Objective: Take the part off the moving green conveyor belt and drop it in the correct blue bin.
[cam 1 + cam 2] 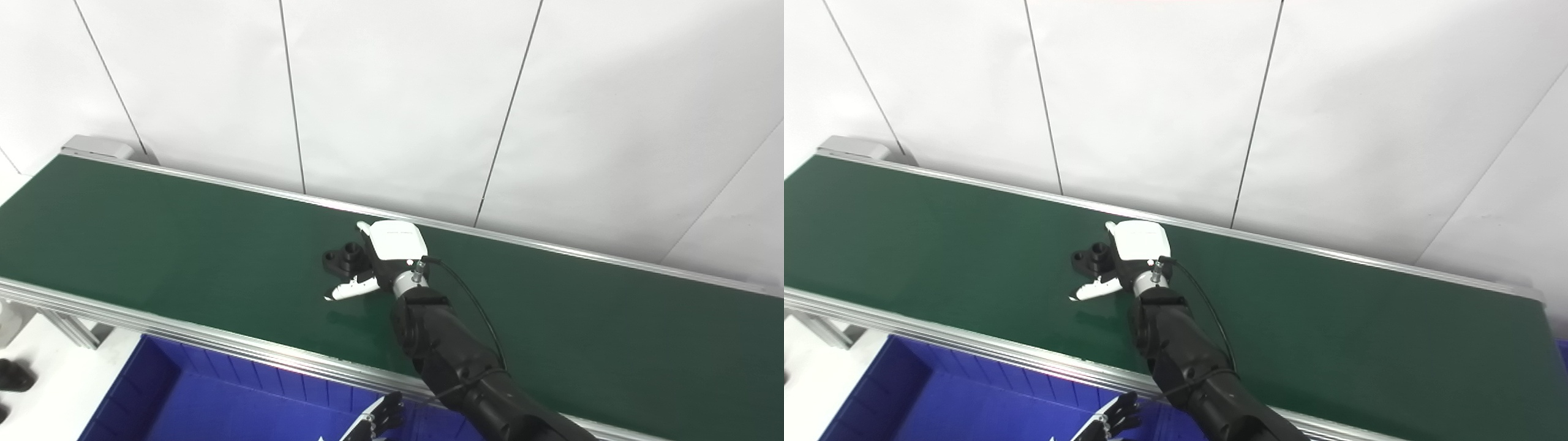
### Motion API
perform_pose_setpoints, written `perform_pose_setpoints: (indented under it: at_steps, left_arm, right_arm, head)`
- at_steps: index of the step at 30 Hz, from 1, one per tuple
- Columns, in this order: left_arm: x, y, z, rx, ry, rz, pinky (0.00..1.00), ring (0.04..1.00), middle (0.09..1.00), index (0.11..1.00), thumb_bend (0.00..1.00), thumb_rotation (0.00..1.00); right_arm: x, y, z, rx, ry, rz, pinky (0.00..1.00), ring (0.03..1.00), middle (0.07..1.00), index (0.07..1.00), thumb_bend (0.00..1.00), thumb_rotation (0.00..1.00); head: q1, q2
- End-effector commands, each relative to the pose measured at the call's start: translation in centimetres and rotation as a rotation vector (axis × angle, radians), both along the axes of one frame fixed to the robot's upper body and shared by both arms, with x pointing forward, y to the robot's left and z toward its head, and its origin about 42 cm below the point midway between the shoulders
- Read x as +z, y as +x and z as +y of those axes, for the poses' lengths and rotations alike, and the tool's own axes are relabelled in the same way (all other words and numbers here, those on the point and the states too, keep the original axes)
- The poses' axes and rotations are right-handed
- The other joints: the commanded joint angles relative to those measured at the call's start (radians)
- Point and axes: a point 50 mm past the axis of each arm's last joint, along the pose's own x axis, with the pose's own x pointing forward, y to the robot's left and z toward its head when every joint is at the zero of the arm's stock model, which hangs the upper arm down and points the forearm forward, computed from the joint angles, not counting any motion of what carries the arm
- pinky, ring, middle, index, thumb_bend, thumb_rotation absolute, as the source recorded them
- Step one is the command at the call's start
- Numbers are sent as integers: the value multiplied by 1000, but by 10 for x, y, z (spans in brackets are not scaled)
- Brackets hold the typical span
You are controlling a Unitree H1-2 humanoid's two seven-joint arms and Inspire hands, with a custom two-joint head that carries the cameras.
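Note:
A small black part [340,257] with round holes lies on the green conveyor belt [153,233], near its middle. My right hand [392,250] reaches over the belt and rests just right of the part. Its fingers curve along the part's far side, and its white thumb [348,290] stretches out on the near side, a little apart from the part. The hand is open around the part, not closed on it. My left hand [381,418] shows only at the bottom edge, over the blue bin [214,398], with its fingers apart and nothing in them.
Aluminium rails [184,334] run along both long sides of the belt. A white panelled wall [398,92] stands right behind it. A black cable [478,312] loops off my right wrist. Some dark objects [12,375] lie on the white surface at far left.

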Motion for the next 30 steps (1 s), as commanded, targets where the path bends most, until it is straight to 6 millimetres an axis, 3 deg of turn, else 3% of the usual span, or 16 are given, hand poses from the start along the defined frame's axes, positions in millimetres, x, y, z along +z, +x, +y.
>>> perform_pose_setpoints:
  at_steps: [1, 2, 5, 6, 9, 27, 30]
  left_arm:
    - [12, -2, -10, -6, -44, -56, 761, 877, 908, 912, 856, 663]
    - [12, -2, -10, -6, -43, -56, 758, 874, 906, 910, 860, 663]
    - [12, -3, -8, -5, -33, -58, 757, 874, 908, 910, 865, 666]
    - [12, -3, -8, -5, -31, -59, 752, 871, 907, 909, 875, 670]
    - [12, -3, -7, -2, -37, -56, 744, 869, 904, 907, 877, 663]
    - [9, 2, -2, 0, -25, -57, 725, 852, 886, 911, 841, 625]
    - [9, 4, 1, 2, -26, -57, 732, 855, 887, 912, 851, 627]
  right_arm:
    - [17, 1, 22, 71, 77, -36, 343, 395, 474, 676, 652, 284]
    - [14, 2, 20, 59, 92, -29, 231, 282, 366, 662, 607, 169]
    - [8, 0, 15, 47, 129, -51, 131, 182, 263, 527, 527, 118]
    - [6, 0, 14, 47, 132, -60, 135, 190, 402, 500, 527, 38]
    - [3, -2, 13, 44, 138, -69, 132, 188, 460, 489, 527, 4]
    - [-4, -7, -1, 16, 170, -84, 133, 192, 469, 489, 525, 0]
    - [-2, -11, -8, 14, 239, -125, 133, 188, 469, 488, 524, 2]
  head:
    - [1, 0]
    - [1, 0]
    - [2, 2]
    - [2, 2]
    - [0, 3]
    - [-32, 10]
    - [-60, 15]
